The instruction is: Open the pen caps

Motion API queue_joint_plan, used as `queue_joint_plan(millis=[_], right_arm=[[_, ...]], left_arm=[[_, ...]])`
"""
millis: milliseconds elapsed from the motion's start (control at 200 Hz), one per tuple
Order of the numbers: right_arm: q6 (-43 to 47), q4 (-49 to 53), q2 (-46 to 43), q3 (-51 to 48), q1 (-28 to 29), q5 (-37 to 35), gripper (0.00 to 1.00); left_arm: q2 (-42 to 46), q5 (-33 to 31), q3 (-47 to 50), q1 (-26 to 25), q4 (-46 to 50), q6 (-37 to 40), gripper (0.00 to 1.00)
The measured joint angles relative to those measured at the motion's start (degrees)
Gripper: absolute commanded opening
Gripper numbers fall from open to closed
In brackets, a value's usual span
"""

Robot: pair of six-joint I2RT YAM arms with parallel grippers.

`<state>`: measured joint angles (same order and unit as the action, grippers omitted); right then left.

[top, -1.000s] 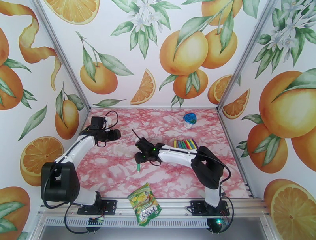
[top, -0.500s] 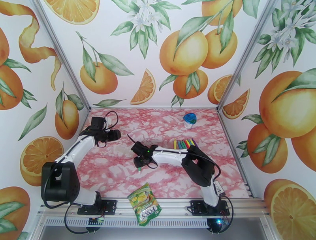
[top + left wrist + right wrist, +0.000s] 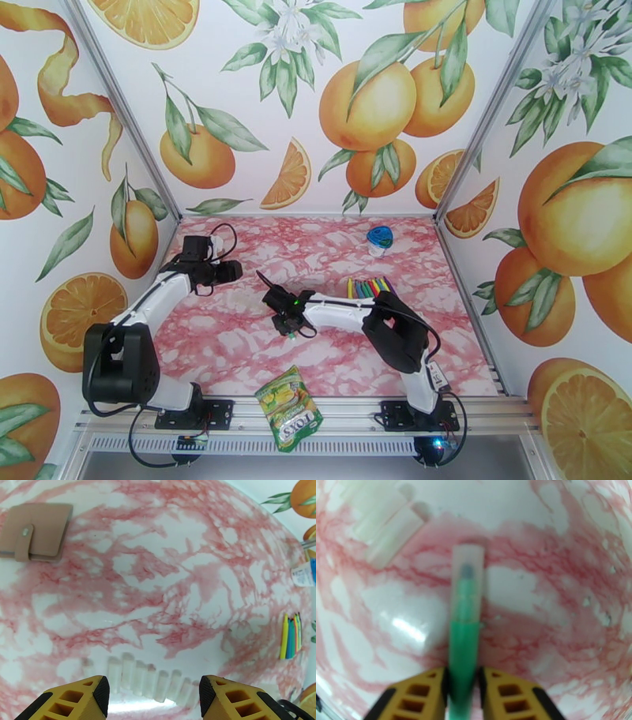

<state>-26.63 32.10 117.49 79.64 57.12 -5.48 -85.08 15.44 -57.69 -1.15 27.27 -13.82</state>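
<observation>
My right claw (image 3: 462,689) clamps the green pen (image 3: 464,649), its cap (image 3: 468,563) on the far end, over the bench (image 3: 553,598). My left claw (image 3: 153,688) stands apart. A weak grip can let the pen slip when the cap is pulled.

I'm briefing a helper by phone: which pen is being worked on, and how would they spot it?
On the pink marbled table, find the right gripper near the middle. Its yellow fingers pinch a green pen with a clear cap on. It's the lone pen there; the other pens lie bunched farther back, to the right.
</observation>
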Motion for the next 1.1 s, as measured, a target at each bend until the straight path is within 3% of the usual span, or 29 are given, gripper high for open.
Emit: queue_joint_plan(millis=[470, 1101], right_arm=[[-0.39, -2.84, -0.74, -1.6, -0.61, -2.56, 0.12], [2.49, -18.69, -19.15, -17.81, -7.69, -1.55, 0.1]], left_arm=[[1.7, 4.63, 1.51, -0.02, -3.93, -3.28, 0.64], [-2.86, 15.8, 0.59, -8.96, -11.74, -8.22, 0.64]])
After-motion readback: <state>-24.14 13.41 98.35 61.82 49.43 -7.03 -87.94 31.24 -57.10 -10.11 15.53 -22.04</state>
